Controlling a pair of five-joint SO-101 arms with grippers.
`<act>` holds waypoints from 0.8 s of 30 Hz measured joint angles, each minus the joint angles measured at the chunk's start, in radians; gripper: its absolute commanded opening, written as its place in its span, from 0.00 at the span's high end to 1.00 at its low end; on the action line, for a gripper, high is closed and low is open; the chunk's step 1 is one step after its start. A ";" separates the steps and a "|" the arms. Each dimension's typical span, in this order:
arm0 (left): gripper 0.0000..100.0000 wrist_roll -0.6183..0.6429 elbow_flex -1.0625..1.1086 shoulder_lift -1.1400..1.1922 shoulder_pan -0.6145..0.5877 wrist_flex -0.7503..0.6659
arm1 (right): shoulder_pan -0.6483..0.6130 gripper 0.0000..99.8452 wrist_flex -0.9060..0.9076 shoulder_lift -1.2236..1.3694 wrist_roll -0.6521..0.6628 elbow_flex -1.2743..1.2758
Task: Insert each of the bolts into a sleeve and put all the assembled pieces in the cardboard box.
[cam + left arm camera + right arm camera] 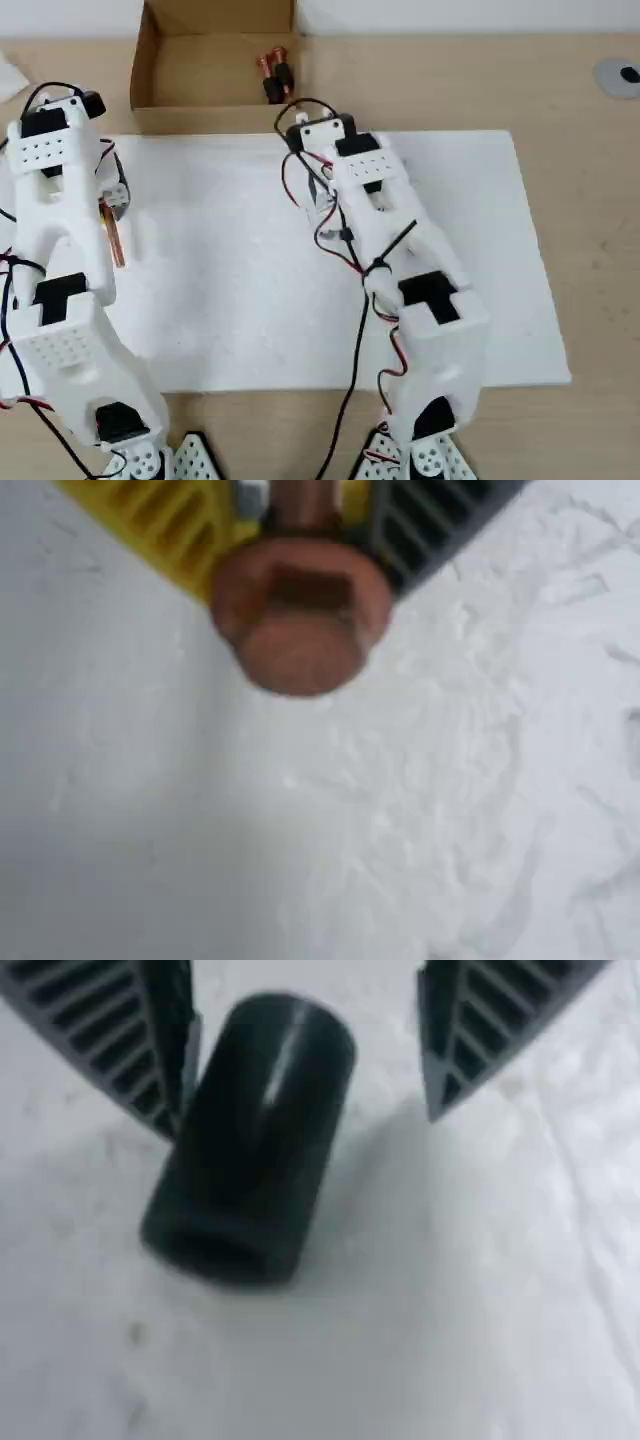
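Bolt (300, 620) first: copper-coloured, it sits clamped in my left gripper (300, 520). Its shank is pinched between the yellow finger (150, 530) and the dark finger (440, 520), and its broad head sticks out past the fingertips toward the white sheet (450, 810) below. In the high view the bolt (116, 238) hangs slanted under that gripper (112, 212), over the left part of the sheet (230, 300). I cannot tell whether its head touches the sheet. My left arm (60, 200) stands along the sheet's left edge.

Ahead of my left gripper, and off toward my right one, the cardboard box (145, 70) stands open on the wooden table (580, 220), just past the far edge of the sheet. Inside it, by the wall nearer my right arm, lie assembled pieces (274, 78), copper ends and black sleeves together; I cannot count them.

My right arm (400, 250) lies across the middle of the sheet, its wrist close to the near corner of the box. My right gripper (305, 1100) is spread wide and holds nothing. Between its two dark fingers (110, 1030) a black sleeve (250, 1140) lies on its side on the sheet. It is close against one finger and well clear of the other, with one open end turned up toward my wrist.
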 measured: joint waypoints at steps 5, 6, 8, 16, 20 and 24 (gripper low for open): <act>0.99 -0.002 0.000 0.000 0.000 0.000 | 0.000 0.81 0.003 0.035 0.000 -0.103; 0.99 -0.005 0.000 0.000 0.000 0.000 | 0.000 0.81 0.005 0.035 0.000 -0.112; 0.99 -0.006 0.000 0.000 0.000 0.000 | 0.000 0.81 0.008 0.046 0.000 -0.120; 0.99 -0.006 0.000 0.000 0.000 0.000 | 0.000 0.81 0.058 0.124 0.002 -0.170; 0.99 -0.009 0.000 0.000 0.000 0.000 | 0.000 0.81 0.058 0.127 0.002 -0.170; 0.99 -0.026 0.000 0.000 0.000 0.000 | 0.000 0.81 0.064 0.127 0.002 -0.178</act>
